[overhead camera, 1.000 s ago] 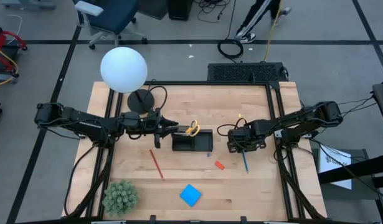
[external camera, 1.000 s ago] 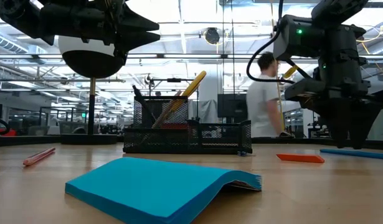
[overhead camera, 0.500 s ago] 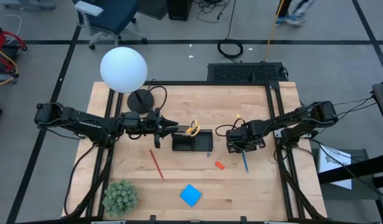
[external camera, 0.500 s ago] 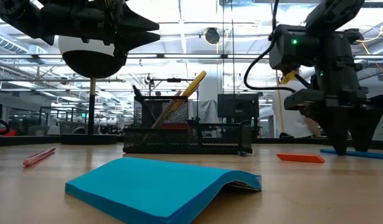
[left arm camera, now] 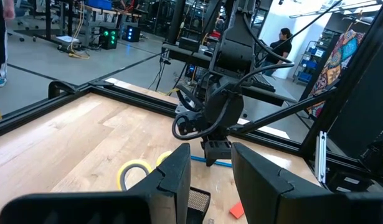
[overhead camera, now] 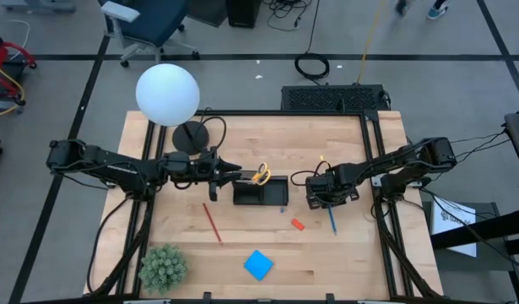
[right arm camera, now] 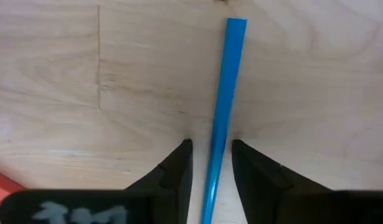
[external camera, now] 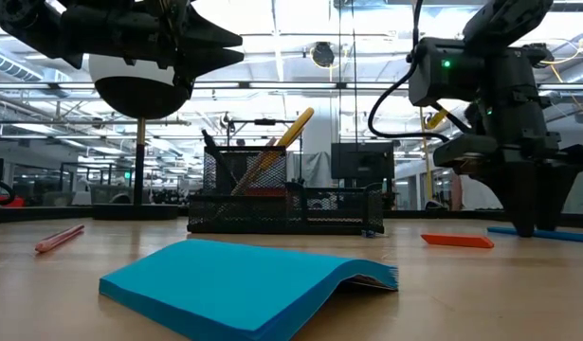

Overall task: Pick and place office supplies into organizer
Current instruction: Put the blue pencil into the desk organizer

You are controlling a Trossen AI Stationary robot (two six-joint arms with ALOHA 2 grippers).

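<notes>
The right end effector stands on the counter, fingers nearly closed around the blue pen, at 3 o'clock from the organizer.

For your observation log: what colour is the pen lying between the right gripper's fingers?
Blue pen; the right wrist view shows it best.

A white globe lamp on a round black base stands at the wooden bench's far-left corner; a green spiky plant sits near-left.
</notes>
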